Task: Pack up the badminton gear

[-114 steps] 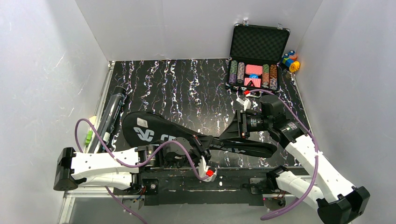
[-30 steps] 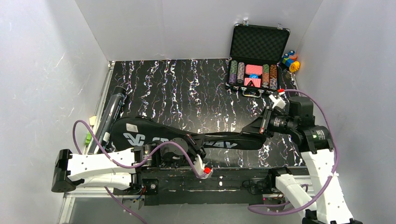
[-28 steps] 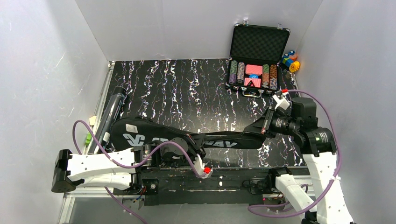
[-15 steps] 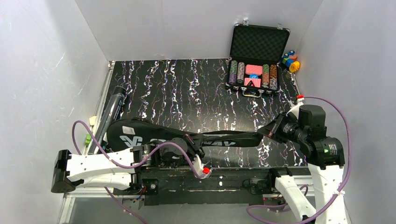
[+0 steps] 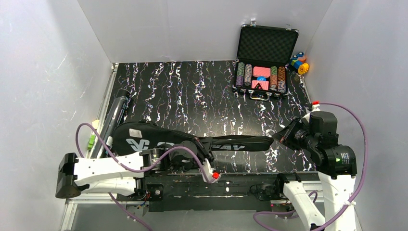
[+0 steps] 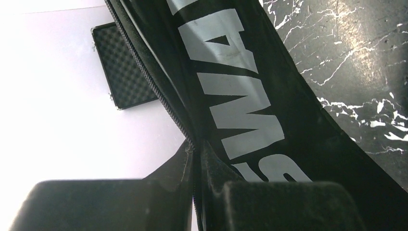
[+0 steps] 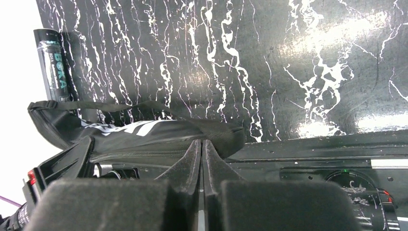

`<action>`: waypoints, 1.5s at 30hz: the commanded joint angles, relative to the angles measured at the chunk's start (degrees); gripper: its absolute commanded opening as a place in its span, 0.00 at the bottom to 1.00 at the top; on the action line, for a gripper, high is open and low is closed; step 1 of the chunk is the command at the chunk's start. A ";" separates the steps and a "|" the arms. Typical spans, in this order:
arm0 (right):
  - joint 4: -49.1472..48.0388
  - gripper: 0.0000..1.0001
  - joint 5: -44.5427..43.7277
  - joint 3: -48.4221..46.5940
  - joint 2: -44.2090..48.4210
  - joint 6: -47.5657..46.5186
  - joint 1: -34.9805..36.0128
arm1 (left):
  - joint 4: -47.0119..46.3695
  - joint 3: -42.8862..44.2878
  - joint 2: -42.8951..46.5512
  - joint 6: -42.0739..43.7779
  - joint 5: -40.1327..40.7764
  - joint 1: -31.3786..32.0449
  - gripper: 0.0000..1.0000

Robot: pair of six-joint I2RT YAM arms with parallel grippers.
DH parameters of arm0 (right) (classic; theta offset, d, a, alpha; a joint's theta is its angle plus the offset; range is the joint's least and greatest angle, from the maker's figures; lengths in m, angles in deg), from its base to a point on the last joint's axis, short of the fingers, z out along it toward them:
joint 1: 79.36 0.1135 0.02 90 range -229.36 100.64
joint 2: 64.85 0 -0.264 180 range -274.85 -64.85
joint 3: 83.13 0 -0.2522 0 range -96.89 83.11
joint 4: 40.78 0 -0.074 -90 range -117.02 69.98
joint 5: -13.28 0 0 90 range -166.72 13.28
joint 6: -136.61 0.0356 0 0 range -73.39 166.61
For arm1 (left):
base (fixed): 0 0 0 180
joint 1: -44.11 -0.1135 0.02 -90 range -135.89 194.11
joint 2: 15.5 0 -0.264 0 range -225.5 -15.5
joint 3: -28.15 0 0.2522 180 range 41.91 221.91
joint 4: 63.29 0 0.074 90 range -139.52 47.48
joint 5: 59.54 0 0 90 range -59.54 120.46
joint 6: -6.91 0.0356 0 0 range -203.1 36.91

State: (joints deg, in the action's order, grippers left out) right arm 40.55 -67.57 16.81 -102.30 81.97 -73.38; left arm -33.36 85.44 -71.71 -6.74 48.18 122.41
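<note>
The long black "CROSSWAY" bag (image 5: 159,139) is held stretched between my grippers along the table's near edge, wide end to the left. My left gripper (image 5: 204,146) is shut on the bag's fabric beside the zip (image 6: 197,144), about mid-length; the white lettering (image 6: 240,110) fills that view. My right gripper (image 5: 280,136) is shut at the narrow right end of the bag (image 7: 144,132), its fingertips (image 7: 192,149) pinched together on the zip line. The dark tube (image 5: 115,114) with teal lettering (image 7: 57,67) lies along the left edge. Racquets and shuttlecocks are out of view.
An open black case of poker chips (image 5: 262,57) stands at the back right, also in the left wrist view (image 6: 127,67). Small coloured blocks (image 5: 299,62) sit beside it. A green piece (image 5: 90,141) lies at the left rail. White walls close in the table.
My right gripper has moved right and nearer along the bag to its narrow end. The raised flap has flattened and the bag is now held straight. The left gripper has kept its hold.
</note>
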 commanded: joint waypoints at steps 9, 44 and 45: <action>1.67 0.69 -14.70 -6.68 3.02 0.88 -0.44 | -9.61 16.11 -25.51 -0.59 -14.92 -11.55 0.00; -18.86 0.76 -8.75 7.29 -3.84 4.90 -0.44 | 34.78 62.72 -46.38 -52.69 -19.26 -42.36 0.98; -20.59 0.77 -8.80 7.75 -4.72 4.37 -0.44 | 36.00 62.47 -44.79 -55.29 -20.46 -45.26 0.98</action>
State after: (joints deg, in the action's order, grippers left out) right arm 29.14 -76.12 23.38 -104.22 87.78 -73.62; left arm -9.51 145.79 -126.16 -46.78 31.46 86.15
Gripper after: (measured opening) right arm 0.758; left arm 0.981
